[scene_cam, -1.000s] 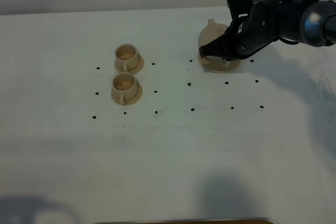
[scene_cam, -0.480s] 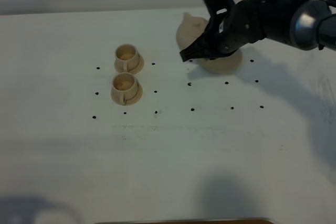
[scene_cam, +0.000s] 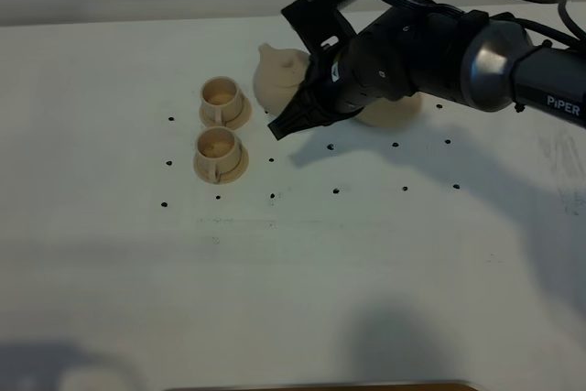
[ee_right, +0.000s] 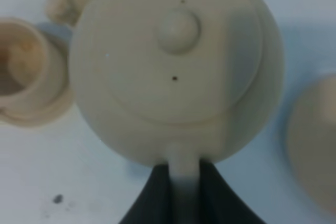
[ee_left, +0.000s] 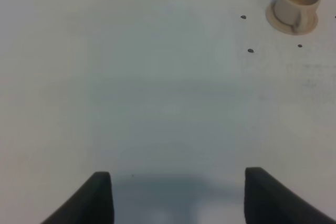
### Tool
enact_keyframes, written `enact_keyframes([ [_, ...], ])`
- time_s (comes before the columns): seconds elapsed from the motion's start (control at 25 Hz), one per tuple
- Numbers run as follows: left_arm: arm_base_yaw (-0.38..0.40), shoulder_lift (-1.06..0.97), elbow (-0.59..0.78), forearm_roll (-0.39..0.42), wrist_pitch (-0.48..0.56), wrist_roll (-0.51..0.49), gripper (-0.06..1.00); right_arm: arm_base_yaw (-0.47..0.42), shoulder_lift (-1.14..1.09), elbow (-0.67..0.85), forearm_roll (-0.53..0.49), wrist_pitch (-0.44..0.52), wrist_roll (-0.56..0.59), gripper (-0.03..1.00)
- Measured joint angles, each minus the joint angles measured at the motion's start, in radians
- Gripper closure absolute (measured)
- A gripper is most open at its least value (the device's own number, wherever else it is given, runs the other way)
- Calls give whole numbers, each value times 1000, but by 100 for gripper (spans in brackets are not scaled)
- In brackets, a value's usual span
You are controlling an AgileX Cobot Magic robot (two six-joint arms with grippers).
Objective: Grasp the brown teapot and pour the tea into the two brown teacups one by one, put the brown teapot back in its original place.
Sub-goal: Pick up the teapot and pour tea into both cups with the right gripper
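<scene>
Brown teapot (scene_cam: 279, 80), clamped by its handle in the shut right end effector (scene_cam: 280, 127), has lifted off its saucer (scene_cam: 396, 114) and now hangs just beside the two teacups (scene_cam: 222, 103); pouring looks next.

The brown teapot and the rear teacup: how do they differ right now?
The brown teapot is bigger, squat and round; the rear teacup is a small cylinder. The teapot has a knobbed lid; the teacup is open. The right gripper holds the teapot by its handle, away from the wide saucer; the teacup stands untouched on its small saucer. Both are pale tan.
</scene>
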Motion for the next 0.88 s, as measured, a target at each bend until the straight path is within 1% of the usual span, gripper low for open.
enact_keyframes([
  [0.12, 0, 0, 0, 0, 0, 0, 35, 8, 0, -6, 9, -5, 9, 88],
  [0.24, 0, 0, 0, 0, 0, 0, 35, 9, 0, -7, 31, -5, 36, 88],
  [0.36, 0, 0, 0, 0, 0, 0, 35, 9, 0, -7, 30, -9, 68, 88],
  [0.88, 0, 0, 0, 0, 0, 0, 35, 52, 4, -7, -162, -51, 70, 88],
])
